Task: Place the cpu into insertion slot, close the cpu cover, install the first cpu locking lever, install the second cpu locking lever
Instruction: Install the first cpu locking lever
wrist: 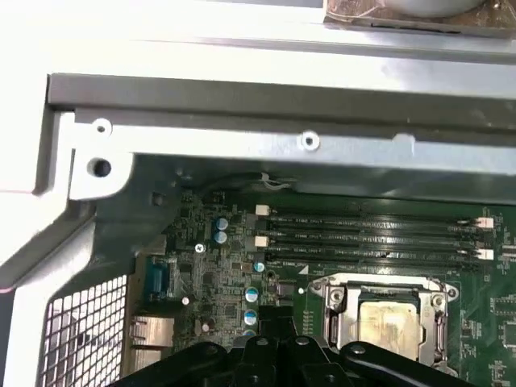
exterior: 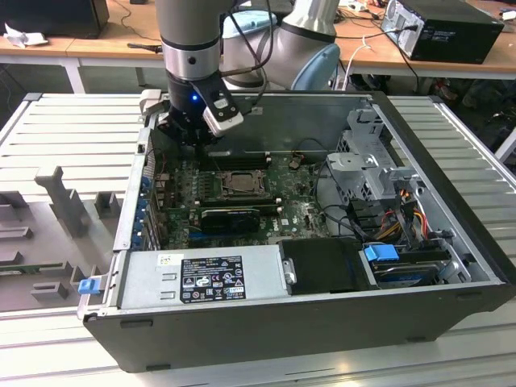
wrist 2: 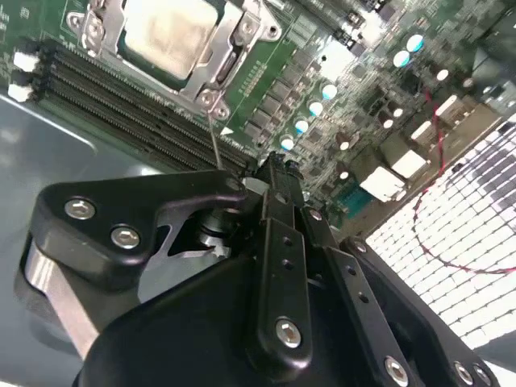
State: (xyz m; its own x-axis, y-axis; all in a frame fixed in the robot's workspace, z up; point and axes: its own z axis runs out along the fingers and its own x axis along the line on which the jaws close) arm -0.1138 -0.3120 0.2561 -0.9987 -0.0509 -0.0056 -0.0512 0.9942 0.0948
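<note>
Cpu (wrist: 389, 321) lies flat in the insertion slot (exterior: 239, 183), its dull silver-tan face showing through the square cut-out of the cpu cover (wrist: 334, 310), which is down over it.

Around that, from the biggest thing down: a slatted metal worktop (exterior: 72, 129) carries an open computer case (exterior: 322, 322) lying on its side. The arm (exterior: 189, 48) reaches down into the case's far corner, on the exterior view's left. A green board (exterior: 302, 218) covers the case floor, with a silver power supply (exterior: 201, 274) along the near wall and a long black card (exterior: 230, 218) between that supply and the slot. Black memory slots (wrist: 371, 238) run beside the insertion slot, on the side toward the case wall.

The claw (wrist 2: 276, 168) hangs low over the board, near the slot but off to one side of it, close to the memory slots. Its fingers are drawn together, with no gap showing between the tips. A thin wire locking lever (wrist 2: 214, 133) runs from the cover's corner to just beside the fingertips (wrist 2: 284, 193); whether they pinch its end, I cannot tell.
</note>
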